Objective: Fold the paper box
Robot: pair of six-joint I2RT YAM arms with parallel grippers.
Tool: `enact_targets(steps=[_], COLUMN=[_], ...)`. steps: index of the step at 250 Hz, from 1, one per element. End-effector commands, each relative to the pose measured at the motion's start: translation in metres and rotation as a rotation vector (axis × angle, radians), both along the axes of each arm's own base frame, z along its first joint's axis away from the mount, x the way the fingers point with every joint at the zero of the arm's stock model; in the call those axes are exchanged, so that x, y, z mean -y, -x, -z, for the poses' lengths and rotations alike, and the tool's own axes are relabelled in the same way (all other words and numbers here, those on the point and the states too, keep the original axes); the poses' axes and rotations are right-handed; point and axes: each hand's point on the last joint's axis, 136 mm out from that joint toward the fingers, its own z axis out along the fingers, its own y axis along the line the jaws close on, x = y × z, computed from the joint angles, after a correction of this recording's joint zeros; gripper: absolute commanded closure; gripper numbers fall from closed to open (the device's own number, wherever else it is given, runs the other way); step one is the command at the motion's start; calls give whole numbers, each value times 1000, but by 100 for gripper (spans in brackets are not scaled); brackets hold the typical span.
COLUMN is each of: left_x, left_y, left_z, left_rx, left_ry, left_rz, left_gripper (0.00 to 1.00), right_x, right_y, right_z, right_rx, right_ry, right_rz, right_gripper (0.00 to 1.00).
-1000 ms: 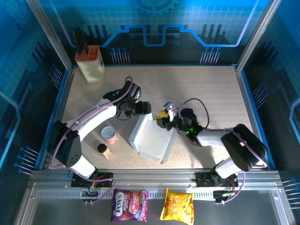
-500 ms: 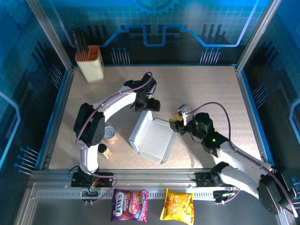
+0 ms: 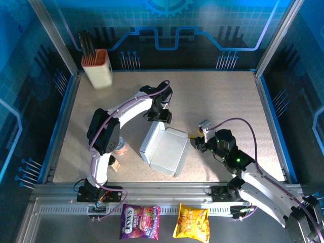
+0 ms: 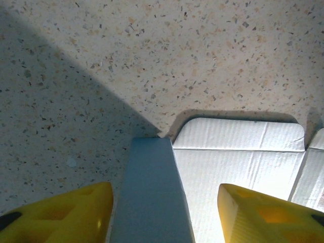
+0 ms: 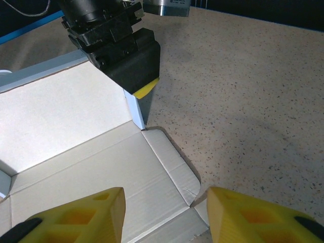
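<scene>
Paper box (image 3: 166, 152): lay at table (image 3: 228, 96) centre; one long wall stood raised, other flaps flat.
Left gripper (image 3: 161, 120): released, jaws astride raised wall's far end.
Right gripper (image 3: 194, 143): released, empty, beside box's right flap.
Progress: judged early; most folds outstanding.

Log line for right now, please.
item: white-grey cardboard paper box, partly folded | left fingers: open, astride its upright wall | right fingers: open, empty, at its right edge | step: folding unfinished

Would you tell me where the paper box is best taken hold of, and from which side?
Probably grip the paper box by its upright wall, coming from above: that thin panel stands on edge, so the left tool can straddle it.
</scene>
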Motion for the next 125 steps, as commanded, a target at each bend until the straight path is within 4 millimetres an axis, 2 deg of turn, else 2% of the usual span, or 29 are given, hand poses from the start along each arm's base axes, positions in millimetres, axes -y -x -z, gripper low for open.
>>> enact_targets(steps=[1, 125], left_x=[-1, -3], left_y=[2, -2], left_z=[4, 9], left_rx=[-19, -2], left_ry=[-36, -48], left_rz=[26, 14], left_gripper=[45, 64], right_x=[7, 7], right_y=[1, 6], right_z=[7, 6], right_rx=[-22, -52], right_ry=[8, 5], right_rz=[29, 21], right_gripper=[53, 54])
